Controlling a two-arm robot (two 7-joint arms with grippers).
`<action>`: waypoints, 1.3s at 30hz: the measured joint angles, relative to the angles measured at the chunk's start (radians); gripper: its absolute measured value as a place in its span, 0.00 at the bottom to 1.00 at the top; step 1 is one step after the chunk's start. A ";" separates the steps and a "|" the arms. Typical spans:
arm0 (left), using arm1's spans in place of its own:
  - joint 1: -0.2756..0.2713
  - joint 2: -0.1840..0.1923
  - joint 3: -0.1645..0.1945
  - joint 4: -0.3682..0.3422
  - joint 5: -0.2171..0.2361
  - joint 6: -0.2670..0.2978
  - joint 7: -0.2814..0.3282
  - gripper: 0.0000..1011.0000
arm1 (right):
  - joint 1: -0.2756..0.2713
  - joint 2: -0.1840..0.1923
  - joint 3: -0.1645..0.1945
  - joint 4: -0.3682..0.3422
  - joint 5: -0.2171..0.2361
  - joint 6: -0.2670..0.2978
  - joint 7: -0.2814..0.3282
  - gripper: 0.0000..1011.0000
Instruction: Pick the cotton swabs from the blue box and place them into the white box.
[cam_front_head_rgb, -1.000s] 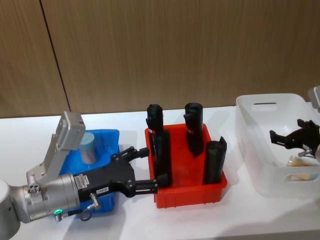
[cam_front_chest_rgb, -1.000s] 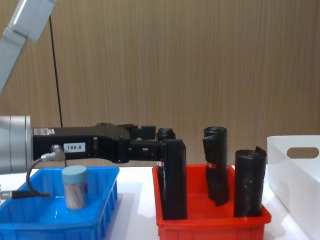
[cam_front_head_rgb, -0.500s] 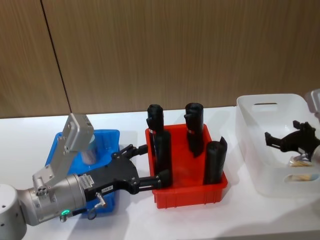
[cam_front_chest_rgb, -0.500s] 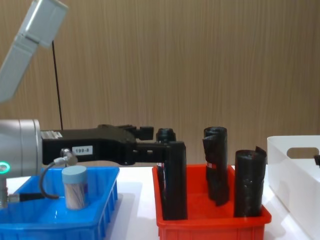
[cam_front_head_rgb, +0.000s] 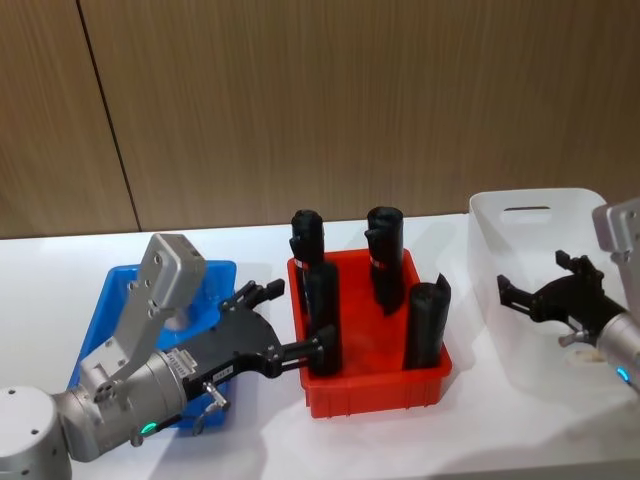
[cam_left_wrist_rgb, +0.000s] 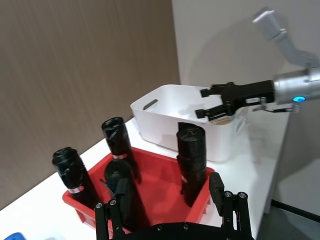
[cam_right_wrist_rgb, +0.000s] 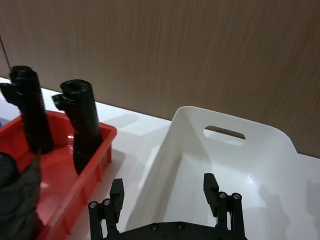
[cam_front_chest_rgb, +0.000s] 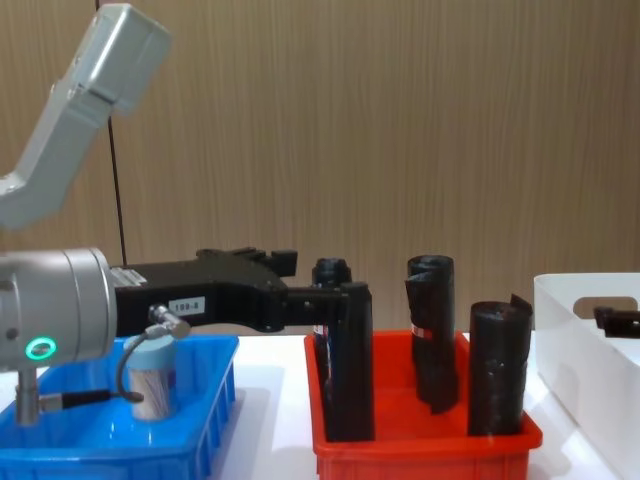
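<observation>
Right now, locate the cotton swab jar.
Chest view: the cotton swab jar stands upright in the blue box on the robot's left, near the left gripper, beside the red bin.

Bright, even light; soft shadows

A small white label (cam_front_chest_rgb: 187, 304) on the side of the black body of the left end effector (cam_front_chest_rgb: 318, 276) carries dark characters that look like "199-8"; the middle digits are not sure. It stands at about 9 o'clock from the red bin (cam_front_chest_rgb: 420, 455). The pale bands (cam_front_chest_rgb: 421, 330) around the black rolls (cam_front_chest_rgb: 432, 290) bear marks too small to read.
</observation>
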 joint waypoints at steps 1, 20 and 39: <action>0.003 -0.002 0.003 -0.004 0.005 -0.003 0.020 0.99 | -0.008 -0.001 0.000 -0.010 0.002 -0.003 -0.002 0.99; 0.040 -0.022 0.040 -0.051 0.075 -0.037 0.270 0.99 | -0.193 -0.022 -0.002 -0.245 0.042 -0.074 -0.067 0.99; 0.077 -0.042 0.076 -0.097 0.142 -0.071 0.518 0.99 | -0.329 -0.037 -0.004 -0.415 0.070 -0.125 -0.115 0.99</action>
